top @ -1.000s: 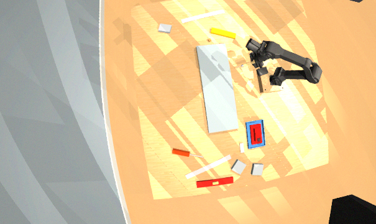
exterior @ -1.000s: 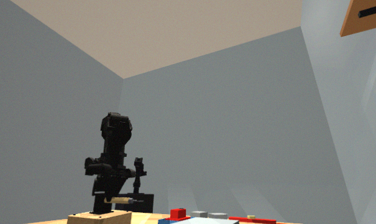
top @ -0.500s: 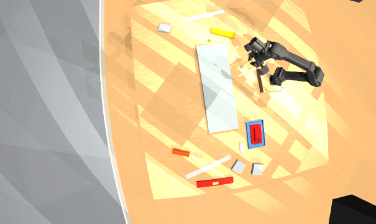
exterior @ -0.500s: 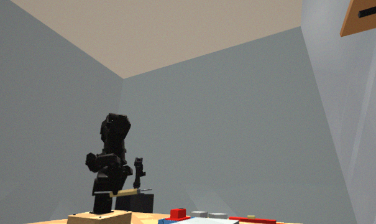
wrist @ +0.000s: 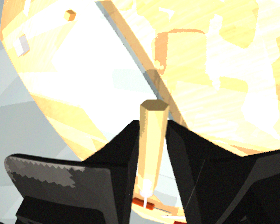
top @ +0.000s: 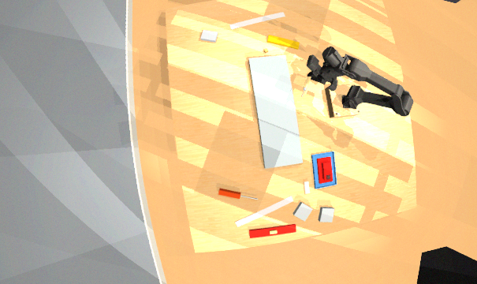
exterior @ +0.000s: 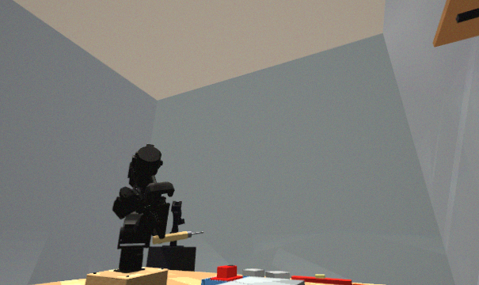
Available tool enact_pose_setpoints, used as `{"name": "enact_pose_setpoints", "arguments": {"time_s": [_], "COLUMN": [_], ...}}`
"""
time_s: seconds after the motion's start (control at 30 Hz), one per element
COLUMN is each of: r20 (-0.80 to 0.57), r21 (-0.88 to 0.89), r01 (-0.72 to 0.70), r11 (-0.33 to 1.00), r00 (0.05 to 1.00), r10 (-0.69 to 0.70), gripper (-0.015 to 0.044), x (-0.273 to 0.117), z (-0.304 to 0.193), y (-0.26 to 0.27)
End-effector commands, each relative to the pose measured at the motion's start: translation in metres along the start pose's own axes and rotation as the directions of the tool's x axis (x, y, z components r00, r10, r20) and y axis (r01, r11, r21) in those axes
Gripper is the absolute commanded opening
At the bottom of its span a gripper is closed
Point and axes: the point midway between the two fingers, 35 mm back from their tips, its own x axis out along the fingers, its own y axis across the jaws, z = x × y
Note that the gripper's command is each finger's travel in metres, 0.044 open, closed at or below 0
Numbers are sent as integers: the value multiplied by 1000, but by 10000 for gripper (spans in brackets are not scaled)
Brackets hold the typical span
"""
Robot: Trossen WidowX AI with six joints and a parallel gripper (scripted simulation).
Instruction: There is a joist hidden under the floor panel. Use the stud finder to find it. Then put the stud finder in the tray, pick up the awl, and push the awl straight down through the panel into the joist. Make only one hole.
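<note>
The awl (exterior: 176, 237) (wrist: 153, 132) is between the fingers of my gripper (wrist: 152, 126), which is shut on its tan handle. In the exterior view the awl is held above table height, nearly level, with its thin metal tip to the right. The pale grey floor panel (top: 275, 95) (exterior: 259, 282) (wrist: 126, 80) lies flat; in the top view my gripper is right of its upper part. The red stud finder (top: 328, 163) (exterior: 226, 272) sits inside the blue tray (top: 315, 177) (exterior: 209, 282), right of the panel's lower end. The joist is hidden, and no hole can be made out.
Near the panel's top are a yellow bar (top: 283, 42), a pale box (top: 209, 35) and a white strip (top: 258, 20). Near its bottom are an orange screwdriver (top: 229, 193), another white strip (top: 263, 212), a red level (top: 262, 231) and two grey blocks (top: 303, 211) (top: 326, 214).
</note>
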Motion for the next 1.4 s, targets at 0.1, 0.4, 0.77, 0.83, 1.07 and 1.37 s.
{"name": "enact_pose_setpoints", "arguments": {"time_s": [0.1, 0.4, 0.77, 0.83, 1.07, 1.37], "r20": [-68, -153, -260, -280, -350, -441], "r21": [-264, -571, -838, -869, -926, -876], "r01": [-155, -337, -440, -437, -367, -145], "r11": [952, 749, 322, 231, -91, -460], "r00": [987, 940, 842, 820, 739, 629], "r10": [142, 306, 474, 499, 575, 641], "gripper": [0, 0, 0, 0, 0, 0], "x": [-3, -12, -29, -32, -46, -64], "z": [-8, -19, -33, -36, -45, -58], "y": [14, 31, 45, 47, 51, 52]}}
